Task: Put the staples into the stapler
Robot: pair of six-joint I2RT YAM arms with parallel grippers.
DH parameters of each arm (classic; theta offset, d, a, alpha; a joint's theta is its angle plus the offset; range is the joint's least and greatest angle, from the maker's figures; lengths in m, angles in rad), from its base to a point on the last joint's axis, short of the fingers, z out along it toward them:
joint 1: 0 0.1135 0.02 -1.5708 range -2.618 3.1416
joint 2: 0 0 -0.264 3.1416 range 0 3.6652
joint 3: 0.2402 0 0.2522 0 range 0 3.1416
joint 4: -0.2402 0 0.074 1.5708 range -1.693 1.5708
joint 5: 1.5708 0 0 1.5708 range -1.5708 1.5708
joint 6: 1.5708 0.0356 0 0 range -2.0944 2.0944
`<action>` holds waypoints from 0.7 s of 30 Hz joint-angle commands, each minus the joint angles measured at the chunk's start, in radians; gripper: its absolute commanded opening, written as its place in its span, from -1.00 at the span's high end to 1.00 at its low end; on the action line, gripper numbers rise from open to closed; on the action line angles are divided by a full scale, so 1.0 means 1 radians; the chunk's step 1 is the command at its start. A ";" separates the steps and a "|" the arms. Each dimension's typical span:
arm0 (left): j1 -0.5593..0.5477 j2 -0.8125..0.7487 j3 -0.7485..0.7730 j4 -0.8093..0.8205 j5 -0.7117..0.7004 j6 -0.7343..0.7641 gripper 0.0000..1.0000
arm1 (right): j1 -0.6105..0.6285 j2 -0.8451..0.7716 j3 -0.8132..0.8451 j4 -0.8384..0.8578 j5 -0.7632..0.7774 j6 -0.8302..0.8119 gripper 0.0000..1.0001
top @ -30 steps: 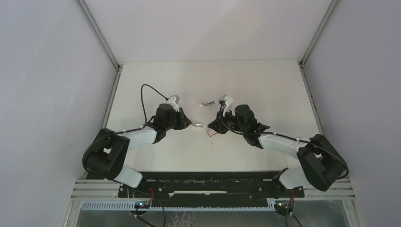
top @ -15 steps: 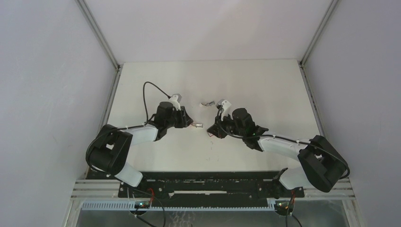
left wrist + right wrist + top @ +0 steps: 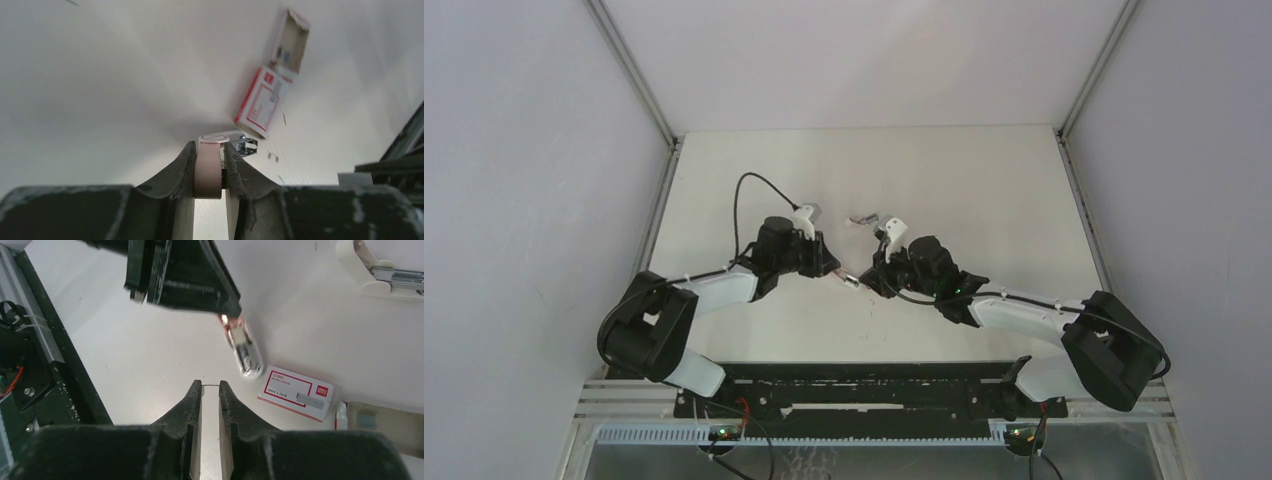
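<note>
My left gripper is shut on the stapler, a small pinkish-beige body with a chrome front end. In the right wrist view the stapler sticks out of the black left fingers, its nose pointing down at the table. My right gripper stands just short of that nose, with a thin silvery staple piece bridging its nearly closed tips. The red-and-white box sleeve lies beside the stapler. Its grey tray lies pulled out behind, with staples in it. From above, both grippers meet at mid-table around the stapler.
A cream-and-metal object lies on the table beyond the grippers. A few loose staples are scattered by the box sleeve. The black rail at the table's near edge runs along the left of the right wrist view.
The left gripper has swung right with the stapler. The right gripper has moved slightly toward the table's near edge, and their tips nearly meet.
</note>
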 commanded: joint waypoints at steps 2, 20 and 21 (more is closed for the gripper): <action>-0.125 -0.015 0.027 -0.155 0.067 0.120 0.75 | 0.059 0.017 0.005 0.040 0.134 -0.084 0.81; -0.148 0.032 0.049 -0.207 0.103 0.151 0.65 | 0.198 0.173 0.037 0.072 0.314 -0.177 0.82; -0.148 0.034 0.050 -0.207 0.106 0.150 0.65 | 0.200 0.178 0.038 0.075 0.319 -0.179 0.82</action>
